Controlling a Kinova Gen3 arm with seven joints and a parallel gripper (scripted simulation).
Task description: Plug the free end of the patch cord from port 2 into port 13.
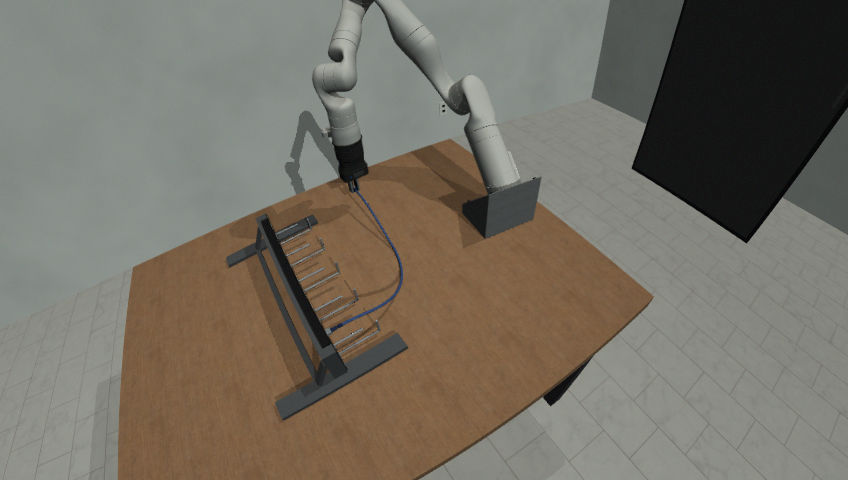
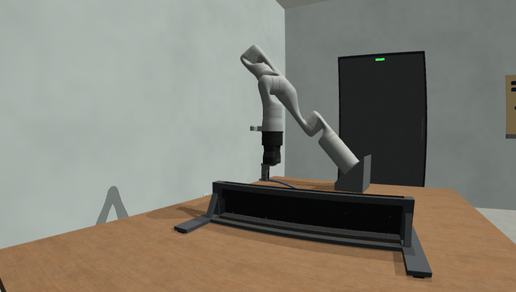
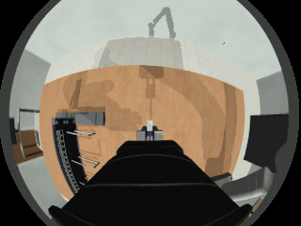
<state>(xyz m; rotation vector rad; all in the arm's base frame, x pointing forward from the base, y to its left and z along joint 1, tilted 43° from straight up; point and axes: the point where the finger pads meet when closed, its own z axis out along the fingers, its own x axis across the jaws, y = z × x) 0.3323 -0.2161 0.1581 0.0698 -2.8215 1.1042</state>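
The jaws are clamped on the free end of the blue patch cord, holding it just above the desk near its far edge. From the jaws the cord runs down and away in a long curve to its plugged end low on the front of the rack, which stands well apart from the jaws.

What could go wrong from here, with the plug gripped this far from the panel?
1. The gripper, shut on the free plug, sits near the table's far edge; a slip could drop it over.
2. The blue cord still runs to the rack; pulling it taut might drag or tip the unfastened rack.
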